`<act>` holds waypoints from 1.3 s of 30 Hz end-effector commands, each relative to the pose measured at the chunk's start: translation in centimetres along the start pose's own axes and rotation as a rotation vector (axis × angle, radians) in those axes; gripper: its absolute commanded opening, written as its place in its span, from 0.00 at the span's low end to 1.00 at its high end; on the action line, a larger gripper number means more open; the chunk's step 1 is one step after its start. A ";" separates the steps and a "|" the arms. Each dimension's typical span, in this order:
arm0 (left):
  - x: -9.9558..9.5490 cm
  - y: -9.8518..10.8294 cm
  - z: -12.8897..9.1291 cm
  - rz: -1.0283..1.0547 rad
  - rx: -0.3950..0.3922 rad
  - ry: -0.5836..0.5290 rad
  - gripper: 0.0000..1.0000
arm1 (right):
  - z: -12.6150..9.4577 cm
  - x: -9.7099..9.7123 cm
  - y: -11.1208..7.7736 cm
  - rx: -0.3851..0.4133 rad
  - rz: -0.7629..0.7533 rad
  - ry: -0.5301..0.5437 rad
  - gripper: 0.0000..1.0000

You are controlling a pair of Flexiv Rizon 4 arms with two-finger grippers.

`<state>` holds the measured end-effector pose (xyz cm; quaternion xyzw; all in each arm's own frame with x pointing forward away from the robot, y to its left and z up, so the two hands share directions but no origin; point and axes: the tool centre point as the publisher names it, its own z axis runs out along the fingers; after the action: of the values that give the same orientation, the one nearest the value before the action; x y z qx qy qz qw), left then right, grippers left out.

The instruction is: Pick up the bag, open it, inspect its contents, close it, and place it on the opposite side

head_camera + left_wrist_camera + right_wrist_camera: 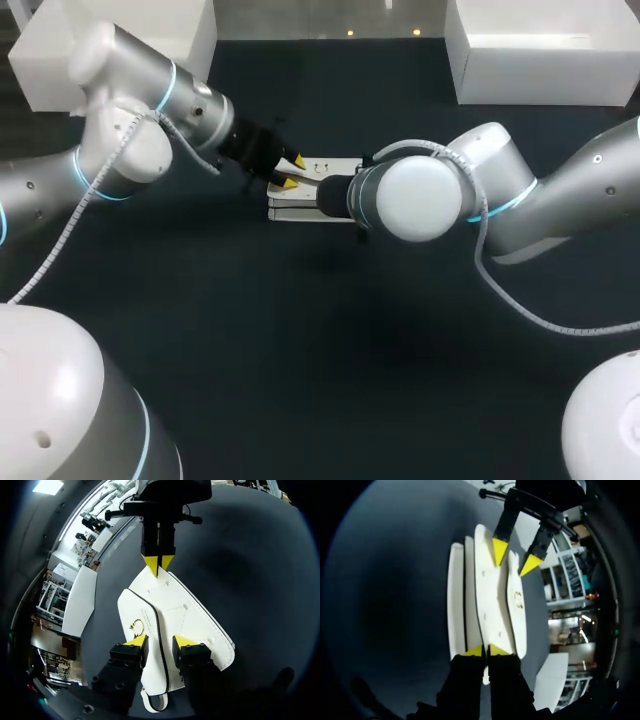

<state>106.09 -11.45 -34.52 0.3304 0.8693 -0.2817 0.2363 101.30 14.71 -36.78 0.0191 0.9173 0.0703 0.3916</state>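
Observation:
A white bag (300,210) with black edging lies mid-table, its layers spread apart. My right gripper (486,651) is shut on the edge of the bag's middle panel (490,600); in the left wrist view its yellow tips (158,564) pinch the bag's far end (195,620). My left gripper (161,642) straddles the near end, one finger on each side of the black-edged flap, with the fingers still apart. A small gold clasp (136,626) sits on that flap. From the right wrist view, the left gripper (515,559) brackets the clasp-bearing flap (518,597). In the head view its tips (290,172) rest over the bag's left end.
A white box (120,50) stands at the back left and another white box (540,60) at the back right. Dark tabletop (320,350) spreads out in front of the bag.

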 end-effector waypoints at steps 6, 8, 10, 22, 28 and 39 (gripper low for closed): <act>0.0 0.1 0.7 -0.002 -0.017 -0.030 0.24 | 0.1 0.2 0.0 -0.001 0.000 -0.005 0.00; 0.0 0.0 0.7 0.003 -0.031 -0.038 0.22 | 0.1 0.2 0.0 -0.001 0.000 -0.005 0.00; 0.0 0.0 0.8 0.007 -0.047 -0.042 0.20 | 0.1 0.2 0.0 -0.001 0.000 -0.005 0.00; -1.3 0.5 1.0 -0.082 -0.109 -0.060 0.00 | 0.1 0.2 0.0 -0.001 0.000 -0.005 0.00; -2.7 0.9 -0.2 -0.158 -0.075 -0.060 0.00 | 0.1 0.2 0.0 -0.001 0.000 -0.005 0.00; -5.1 2.2 -1.8 -0.294 0.021 0.004 0.00 | 0.1 0.2 0.0 -0.001 0.000 -0.005 0.00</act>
<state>109.18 -11.88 -31.46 0.1959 0.9038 -0.3182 0.2087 101.62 15.11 -36.51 0.0194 0.9164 0.0722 0.3933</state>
